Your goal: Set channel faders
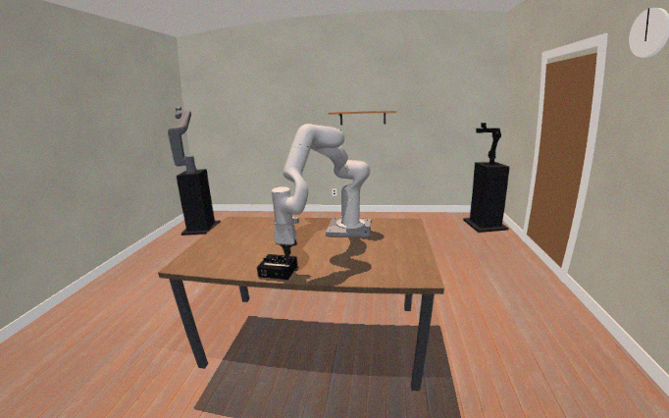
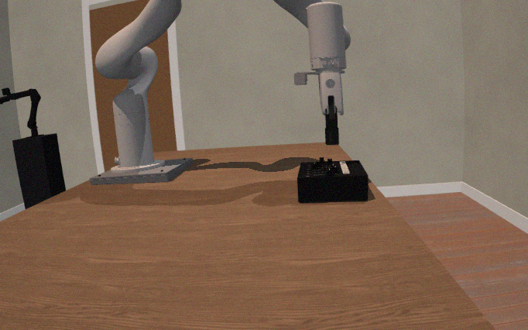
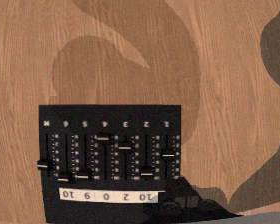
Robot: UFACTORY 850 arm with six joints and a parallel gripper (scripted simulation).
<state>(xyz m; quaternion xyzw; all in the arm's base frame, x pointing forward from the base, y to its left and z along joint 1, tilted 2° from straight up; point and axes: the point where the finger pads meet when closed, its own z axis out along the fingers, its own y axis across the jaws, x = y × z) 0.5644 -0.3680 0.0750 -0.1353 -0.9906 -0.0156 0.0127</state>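
Black lighting desk [image 3: 111,163] carries white numbered tape [image 3: 107,196].

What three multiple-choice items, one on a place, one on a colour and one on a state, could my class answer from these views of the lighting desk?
1. Where on the table does the lighting desk stand?
A. near an edge, apart from the arm's base plate
B. on the base plate
C. on the floor

2. What colour is the tape strip on the desk?
A. red
B. white
C. blue

3. How is the pincer now?
A. wide open
B. shut on a fader
C. shut, holding nothing, raised above the desk

Answers: 1 A, the exterior view shows bare wood between the desk and the plate; 2 B, the wrist view shows a white strip with dark digits; 3 C, the exterior view shows its fingers together with a gap above the desk.
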